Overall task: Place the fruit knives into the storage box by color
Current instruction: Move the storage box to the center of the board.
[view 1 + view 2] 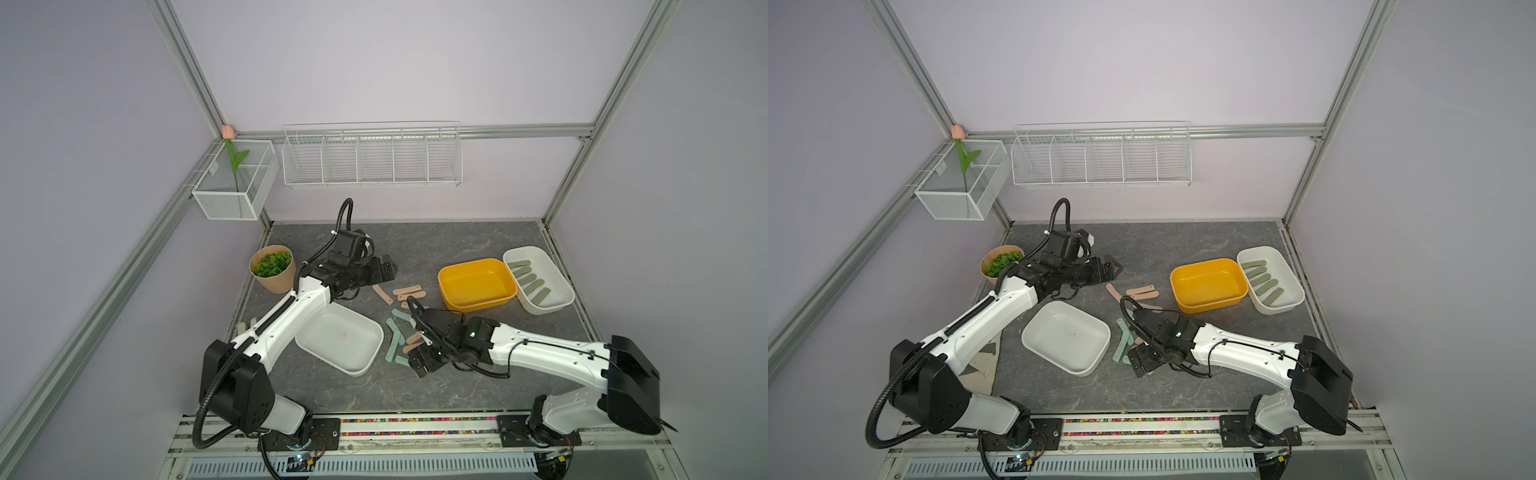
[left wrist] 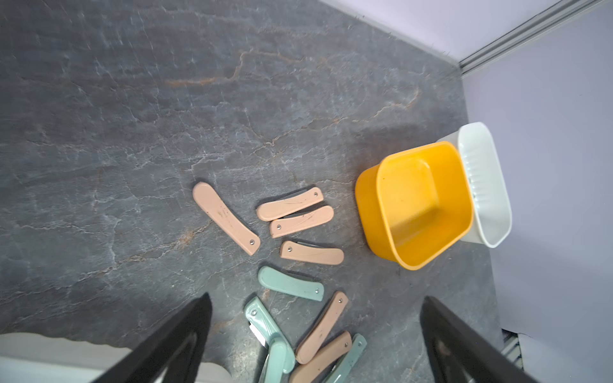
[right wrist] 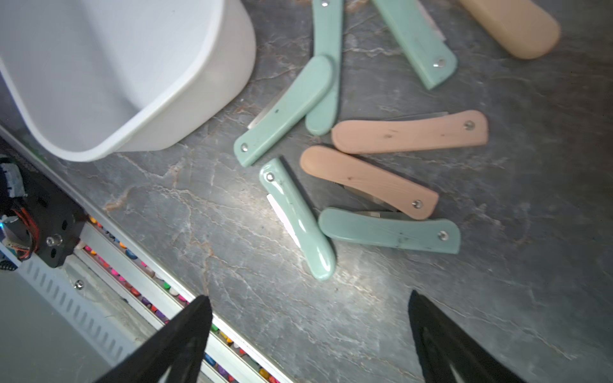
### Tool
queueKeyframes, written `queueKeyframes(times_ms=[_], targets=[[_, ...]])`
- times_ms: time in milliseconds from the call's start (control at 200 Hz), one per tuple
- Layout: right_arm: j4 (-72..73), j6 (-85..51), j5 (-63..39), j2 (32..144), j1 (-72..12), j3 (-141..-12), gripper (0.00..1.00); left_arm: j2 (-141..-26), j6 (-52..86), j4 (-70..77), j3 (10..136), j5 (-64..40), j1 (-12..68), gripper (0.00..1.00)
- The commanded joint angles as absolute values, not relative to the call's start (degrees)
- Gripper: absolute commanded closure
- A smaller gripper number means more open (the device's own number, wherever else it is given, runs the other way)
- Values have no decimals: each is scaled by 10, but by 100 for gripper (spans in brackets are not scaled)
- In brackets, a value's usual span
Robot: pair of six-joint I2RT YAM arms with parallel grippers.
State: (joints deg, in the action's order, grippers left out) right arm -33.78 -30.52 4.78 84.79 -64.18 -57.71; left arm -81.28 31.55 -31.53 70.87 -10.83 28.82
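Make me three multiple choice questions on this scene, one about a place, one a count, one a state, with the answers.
1. Where are the olive knives? A in the yellow box; B in the white box at the right; C on the table.
2. How many olive knives? A three; B five; C eight.
3. The right gripper is: A open, empty; B shut on nothing; C shut on a knife.
Answers: B, they lie on its floor; B, five lie side by side; A, its fingers stand apart around nothing.
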Motion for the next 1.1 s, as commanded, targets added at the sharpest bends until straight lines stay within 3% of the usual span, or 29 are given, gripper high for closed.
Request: queueKeyframes(times_ms=[0,310,720,905,1095], targets=[[-330,-331,52,895,-671,-619,8,-791,324,-318,694,-90,256,1],[-237,-378,-59,1028,-682,-726,7,-761,312,-330,697,-192,101,1],[-205,-404,-133,1150,-612,-861,8,-717,290,-342,675,-228,61,1],[-250,-356,-109,1131,-591,-883,8,-703,302,-330,664,-244,60,1],[-312,-317,-53,1041,-597,-810,7,-682,337,-278,619,-301,60,1]])
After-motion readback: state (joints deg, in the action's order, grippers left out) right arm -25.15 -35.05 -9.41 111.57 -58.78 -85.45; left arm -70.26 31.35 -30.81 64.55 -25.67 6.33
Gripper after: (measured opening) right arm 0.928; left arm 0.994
